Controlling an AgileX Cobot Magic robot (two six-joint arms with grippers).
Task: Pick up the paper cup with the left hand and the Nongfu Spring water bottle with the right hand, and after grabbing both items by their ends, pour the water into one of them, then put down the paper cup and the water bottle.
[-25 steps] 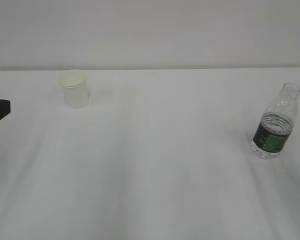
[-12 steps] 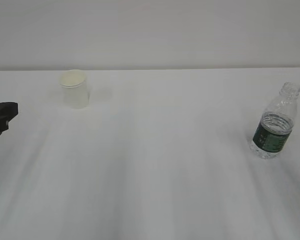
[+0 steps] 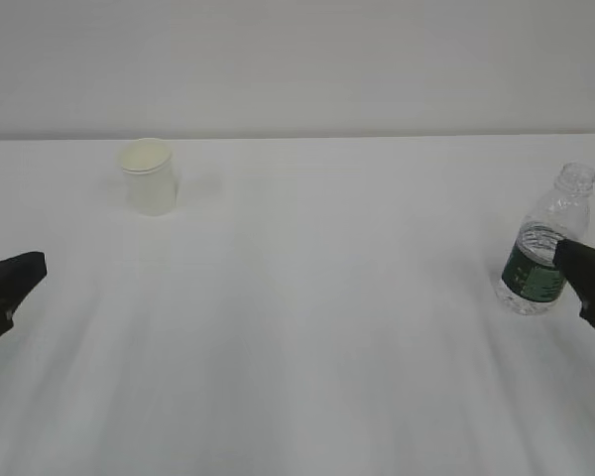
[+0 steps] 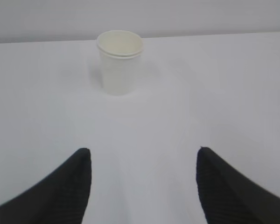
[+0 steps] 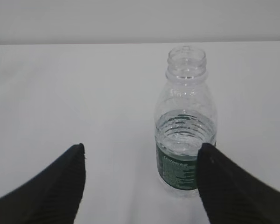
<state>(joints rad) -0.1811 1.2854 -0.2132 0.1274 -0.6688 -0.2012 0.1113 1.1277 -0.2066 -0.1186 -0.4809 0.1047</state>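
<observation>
**Both arms closing in, nothing gripped yet**

While the two arms are coming down over the sides of the white surface (image 3: 307,327), neither is holding anything. The left hand (image 4: 142,186) is pointing at the paper cup (image 4: 119,63) with its fingers (image 4: 72,186) spread wide and bare surface between them. The right hand (image 5: 140,186) is likewise coming down with its fingers (image 5: 228,186) apart, and the Nongfu Spring water bottle (image 5: 185,126) is sitting just ahead, nearer the right finger than the left.

That offset is the worry I am watching: if the hand is pushed straight forward, the right finger looks likely to clip the bottle's side. It is uncapped and partly filled with water (image 5: 184,133), so a tip would spill.

Farther off, the cup is standing upright near the back left of the surface, well apart from its hand. It looks light and empty, so a nudge from one finger before the other could slide or topple it.

Room is generous: the whole middle of the surface is lying open between cup and bottle, well suited for the pour. The bottle, though, is standing close to the right side of the exterior view, and the cup is not far from the back edge by the wall (image 3: 297,59).
</observation>
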